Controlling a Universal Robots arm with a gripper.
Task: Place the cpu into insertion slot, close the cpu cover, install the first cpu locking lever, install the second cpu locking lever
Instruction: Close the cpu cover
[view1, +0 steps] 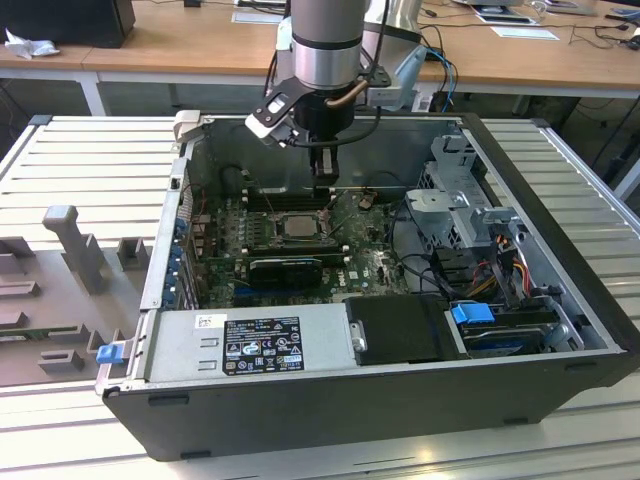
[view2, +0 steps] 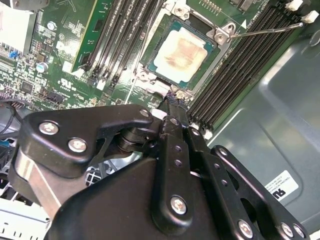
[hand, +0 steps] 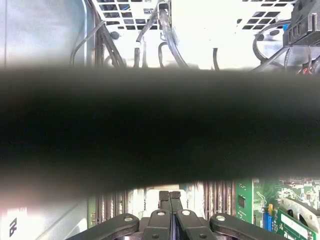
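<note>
One cpu (view2: 182, 52) lay flat inside the insertion slot (view2: 145, 76) at the middle of the green motherboard (view1: 370, 265), its pale top showing through the window of the one cpu cover (view2: 159, 36), whose metal frame looked to be folded down around it. By my reckoning the first two steps were done and the levers were what remained. I counted two locking levers. One thin rod (view2: 265, 31) ran from a corner of the insertion slot out across the long black memory slots (view2: 235, 75) beside it, which I judged to be unlatched. A second, finer wire (view2: 134, 75) ran along the opposite side of the insertion slot, and I could not tell whether it was hooked down. The single gripper (view2: 175, 97) hung just over a corner of the insertion slot, at the edge nearer the case's back wall, with its two fingers (hand: 164, 197) pressed together and nothing visible between them. Whether the tip touched the rim or a lever end I could not make out. Two banks of memory slots flanked the insertion slot, one on each side, all inside the one open computer case (view1: 560, 230).
</note>
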